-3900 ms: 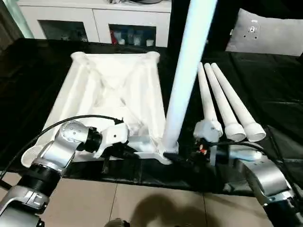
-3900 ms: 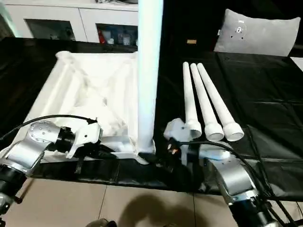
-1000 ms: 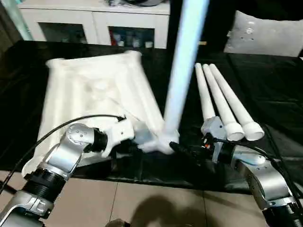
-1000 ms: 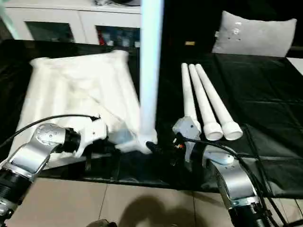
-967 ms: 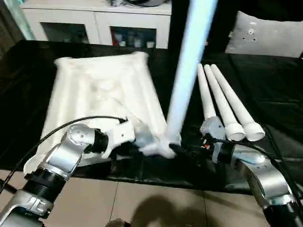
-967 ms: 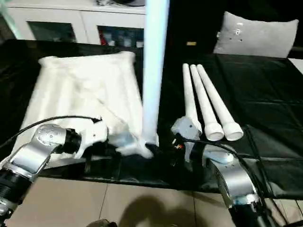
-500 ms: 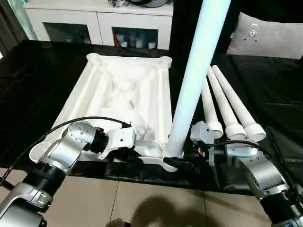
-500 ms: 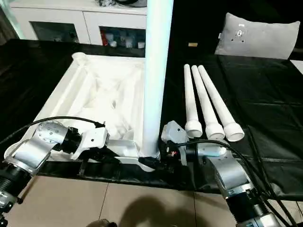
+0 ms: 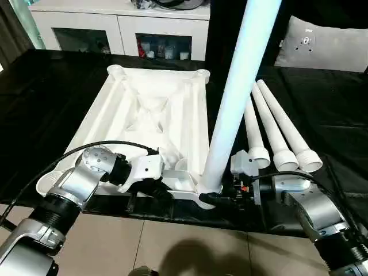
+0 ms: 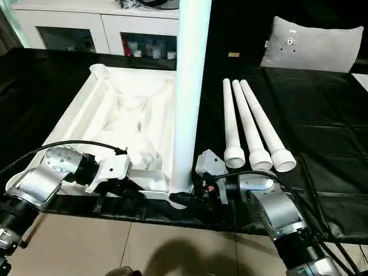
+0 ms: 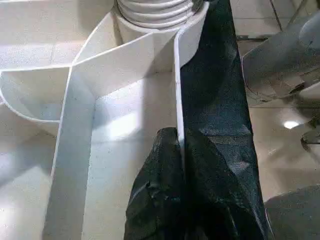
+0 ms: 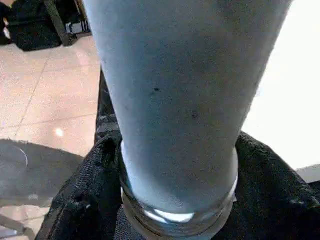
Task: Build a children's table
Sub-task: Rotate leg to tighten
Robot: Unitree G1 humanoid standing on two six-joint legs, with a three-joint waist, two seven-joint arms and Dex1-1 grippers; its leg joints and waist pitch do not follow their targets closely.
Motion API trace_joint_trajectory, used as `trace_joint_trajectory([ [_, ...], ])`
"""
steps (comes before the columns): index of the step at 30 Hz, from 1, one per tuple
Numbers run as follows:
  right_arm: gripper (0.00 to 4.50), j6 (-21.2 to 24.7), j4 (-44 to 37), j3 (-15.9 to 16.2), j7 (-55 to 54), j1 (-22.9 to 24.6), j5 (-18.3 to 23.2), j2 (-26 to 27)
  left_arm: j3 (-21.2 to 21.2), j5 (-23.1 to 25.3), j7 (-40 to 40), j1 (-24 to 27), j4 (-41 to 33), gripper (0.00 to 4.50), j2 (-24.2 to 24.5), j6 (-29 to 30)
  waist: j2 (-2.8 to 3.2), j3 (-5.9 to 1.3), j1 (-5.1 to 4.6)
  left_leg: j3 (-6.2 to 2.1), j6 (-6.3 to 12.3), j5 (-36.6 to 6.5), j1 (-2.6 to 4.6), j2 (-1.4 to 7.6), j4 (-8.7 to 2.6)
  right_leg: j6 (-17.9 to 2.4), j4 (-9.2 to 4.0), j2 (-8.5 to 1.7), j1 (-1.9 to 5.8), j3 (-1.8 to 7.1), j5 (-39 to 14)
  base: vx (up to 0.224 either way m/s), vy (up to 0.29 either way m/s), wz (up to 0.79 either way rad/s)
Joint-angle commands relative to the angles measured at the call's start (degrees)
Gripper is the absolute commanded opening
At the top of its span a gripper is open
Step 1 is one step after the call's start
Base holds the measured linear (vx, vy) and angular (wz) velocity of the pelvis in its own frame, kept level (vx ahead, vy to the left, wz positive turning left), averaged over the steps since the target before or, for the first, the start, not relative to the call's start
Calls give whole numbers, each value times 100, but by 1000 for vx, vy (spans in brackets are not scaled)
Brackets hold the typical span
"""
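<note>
A: Fingers first, please. How do the end effectors stand?

B: Left end effector (image 11: 181, 150) is clenched on the thin near rim wall of the upside-down table top (image 9: 149, 115), one black finger on each side of it. Right end effector (image 12: 177, 165) has its fingers on either side of the base of the standing leg (image 9: 233, 98), touching the collar; they look closed on it.

A: And where is the table relative to them?

B: The top lies ribbed side up, directly ahead of the left arm. The standing leg rises from the near corner socket, between the two end effectors. Three loose legs (image 10: 248, 123) lie side by side, just beyond the right wrist.

A: Surface and room?

B: A black cloth (image 10: 322, 115) covers the bench; beige floor tiles (image 9: 172, 247) show at its near edge. A white cabinet (image 9: 121, 29) stands behind, a grey-white cushion (image 10: 313, 40) far right.

A: Anything hard to read?

B: The standing leg's upper end is cut off, and the socket's inside is hidden by it.
</note>
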Motion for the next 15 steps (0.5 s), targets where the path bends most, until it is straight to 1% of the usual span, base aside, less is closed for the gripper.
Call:
trace_joint_trajectory([
  [1,276,228,-79,-47,73,135,193,90,104,-58,78,3,-195,0,-14,152,3,-464,-23,-110,174,-1016,136,317,-373,-1372,-407,-437,250,209,-721,0,0,0],
  [3,275,359,-169,-61,-87,240,228,193,194,-8,453,68,-393,0,-77,588,4,-464,-20,-119,166,-1014,139,322,-379,-1384,-401,-436,245,205,-696,0,0,0],
  [4,275,362,-170,-61,-91,242,228,195,196,-6,461,69,-397,0,-78,598,2,-458,-30,-116,157,-1035,141,327,-386,-1383,-402,-433,243,207,-711,0,0,0],
  [5,275,446,-199,-59,-208,281,216,251,240,22,660,96,-493,0,-124,829,6,-451,-31,-114,141,-1086,148,325,-388,-1378,-411,-437,233,211,-809,0,0,0],
  [6,275,446,-199,-59,-208,281,216,251,240,22,660,96,-493,0,-124,829,5,-448,-25,-121,129,-1118,154,320,-388,-1371,-424,-437,228,207,-893,0,0,0],
  [7,275,560,-121,-45,-859,316,-7,573,449,-26,1219,191,-827,0,-334,1500,51,-423,-61,-127,10,-1291,149,322,-411,-1352,-439,-437,220,213,-1102,0,0,0],
  [8,275,560,-121,-45,-859,316,-7,573,449,-26,1219,191,-827,0,-334,1500,51,-423,-61,-127,10,-1291,149,322,-411,-1352,-439,-437,220,213,-1102,0,0,0],
  [9,275,667,15,-112,-1467,284,-127,902,609,-11,1690,239,-1034,0,-555,1905,33,-423,-116,-143,-103,-1441,140,302,-425,-1257,-451,-439,235,210,-1433,0,0,0],
  [10,275,771,171,-218,-2087,233,-202,1262,771,10,2175,286,-1235,0,-804,2306,48,-409,-179,-160,-171,-1546,141,284,-431,-1213,-484,-443,207,199,-1697,0,0,0],
  [11,275,804,232,-275,-2306,207,-202,1404,830,14,2351,305,-1310,0,-907,2454,34,-414,-227,-166,-202,-1567,138,281,-429,-1191,-492,-449,217,198,-1787,0,0,0],
  [12,275,852,296,-362,-2552,176,-198,1579,902,24,2559,329,-1414,0,-1038,2655,27,-422,-271,-185,-210,-1566,124,263,-423,-1112,-508,-448,233,189,-1942,0,0,0],
  [13,274,893,419,-494,-2897,103,-179,1820,976,42,2821,358,-1548,0,-1236,2858,37,-417,-321,-176,-184,-1571,117,265,-416,-1098,-524,-435,208,203,-1928,0,0,0],
  [14,274,949,541,-623,-3220,24,-177,2033,1027,60,3060,380,-1691,0,-1419,3090,37,-417,-321,-176,-184,-1571,117,265,-416,-1098,-524,-435,208,203,-1928,0,0,0],
  [15,274,995,665,-728,-3468,-54,-154,2212,1066,115,3297,389,-1788,0,-1583,3242,40,-436,-333,-174,-140,-1531,131,262,-399,-1103,-535,-420,201,205,-1801,0,0,0],
])
